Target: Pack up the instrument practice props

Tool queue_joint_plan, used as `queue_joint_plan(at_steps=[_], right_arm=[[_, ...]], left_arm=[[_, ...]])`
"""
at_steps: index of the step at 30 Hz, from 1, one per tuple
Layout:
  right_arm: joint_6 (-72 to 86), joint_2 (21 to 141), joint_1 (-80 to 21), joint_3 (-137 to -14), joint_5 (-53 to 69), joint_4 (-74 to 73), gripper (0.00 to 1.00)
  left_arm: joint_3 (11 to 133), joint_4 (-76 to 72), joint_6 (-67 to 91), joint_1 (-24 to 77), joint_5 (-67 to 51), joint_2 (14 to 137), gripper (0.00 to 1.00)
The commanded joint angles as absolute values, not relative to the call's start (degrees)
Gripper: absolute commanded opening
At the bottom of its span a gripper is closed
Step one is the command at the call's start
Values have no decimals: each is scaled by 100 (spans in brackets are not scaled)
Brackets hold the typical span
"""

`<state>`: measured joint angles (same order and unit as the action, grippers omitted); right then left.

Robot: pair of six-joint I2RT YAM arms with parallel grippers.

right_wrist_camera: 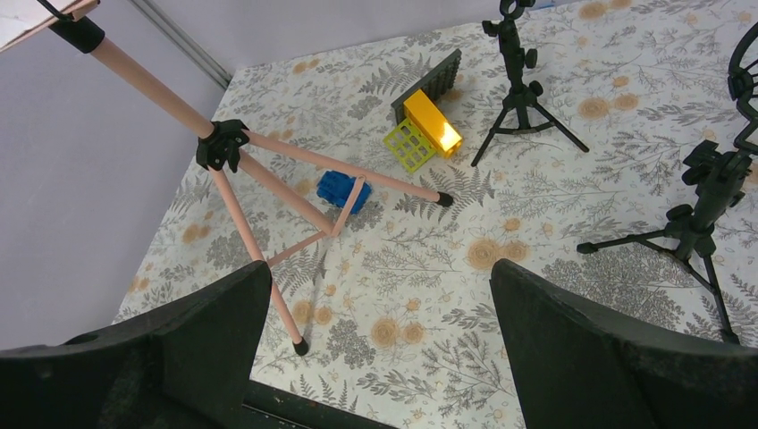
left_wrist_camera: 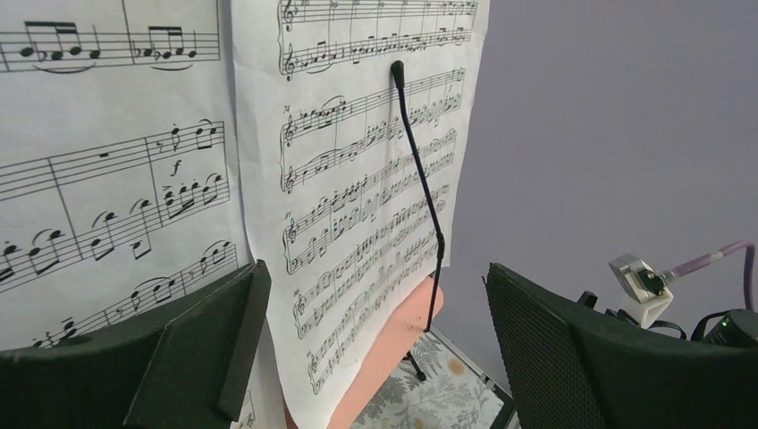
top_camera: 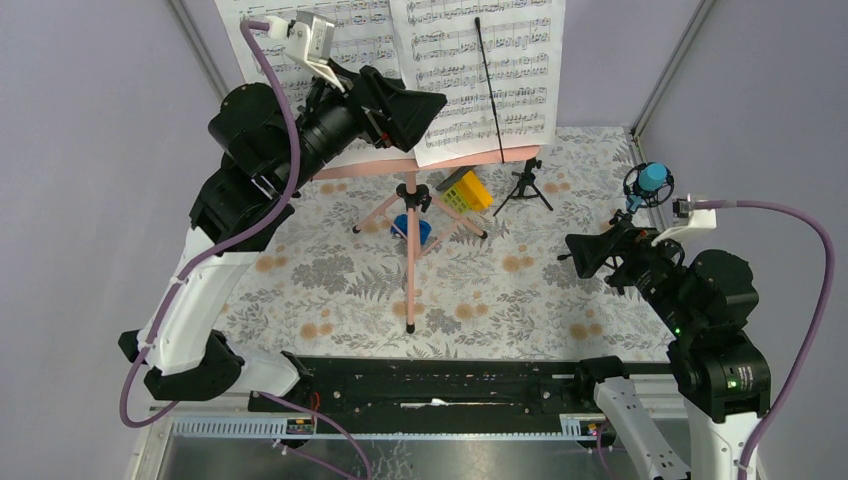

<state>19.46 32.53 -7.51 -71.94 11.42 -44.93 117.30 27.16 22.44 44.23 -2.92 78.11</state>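
The pink music stand point(top_camera: 410, 225) stands on its tripod legs at the back middle of the mat. Two white sheet-music pages point(top_camera: 480, 70) rest on it. A thin black page-holder arm lies across the right page; a small black tripod point(top_camera: 526, 186) stands apart from it. The blue mic point(top_camera: 652, 180) stands on its tripod at the right. My left gripper point(top_camera: 405, 105) is open and empty, raised in front of the pages; the right page point(left_wrist_camera: 357, 179) faces the gap between its fingers point(left_wrist_camera: 201, 335). My right gripper point(top_camera: 585, 255) is open and empty above the mat, right of the stand's legs point(right_wrist_camera: 232, 147).
A small blue toy car point(top_camera: 415, 230) lies between the stand's legs. A yellow-green block point(top_camera: 468, 190) lies beside the small black tripod. The floral mat point(top_camera: 500, 290) has purple walls on three sides. A black rail point(top_camera: 440, 385) runs along the near edge.
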Motion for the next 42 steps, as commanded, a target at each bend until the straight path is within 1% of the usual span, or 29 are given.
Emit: queue_joint_plan(at_steps=[1,7,11,33,34,36,40,42], right_arm=[[1864,3213,-770,-7133,1044,-4491,100],[1855,3226,-768,-7101,1037,-4491,100],[1867,3221,-771,-7102,1045,-4492,100],[1851,3173,-767,-7010,1015,-4490,100],[1846,3168,-765,-7006,1013,-4490,100],[1848,3172,-766,-6996,999,-4489,100],[1823,3168,-766,-6996,999,-4487,100],[1785,3196,-765,-7022,991,-4439,100]], left_arm=[[11719,2383,2142,4465,-103,7655,96],[11464,2196,2038,4467,342,7418,96],[11341,2073,2035,4470,441,7370,97],[11250,1740,2186,4557,-320,7692,98],[11236,1706,2188,4561,-339,7691,97],[11232,1683,2188,4562,-338,7695,91],[11191,1655,2159,4557,-296,7697,70],[11104,1596,2116,4562,-218,7666,63]])
